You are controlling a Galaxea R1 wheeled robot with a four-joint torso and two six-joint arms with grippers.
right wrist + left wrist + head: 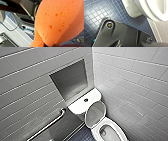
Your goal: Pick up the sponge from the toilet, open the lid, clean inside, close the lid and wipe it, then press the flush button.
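Observation:
The white toilet (108,130) stands in the corner, seen from above in the head view. Its lid (95,114) is raised and leans back against the cistern (80,105), so the oval bowl (107,133) lies open. A round flush button (86,100) sits on the cistern top. The orange-red sponge (57,21) looms large and porous in the right wrist view, with my right gripper shut on it at its pinched narrow end. The left wrist view looks past the outside of the toilet bowl (149,8) down to the floor. My left gripper is open and holds nothing.
A metal grab bar (47,126) runs along the tiled left wall below a recessed niche (71,80). Dark blue mosaic floor tiles (96,12) lie left of the bowl. The white tiled right wall (135,97) stands close beside the toilet.

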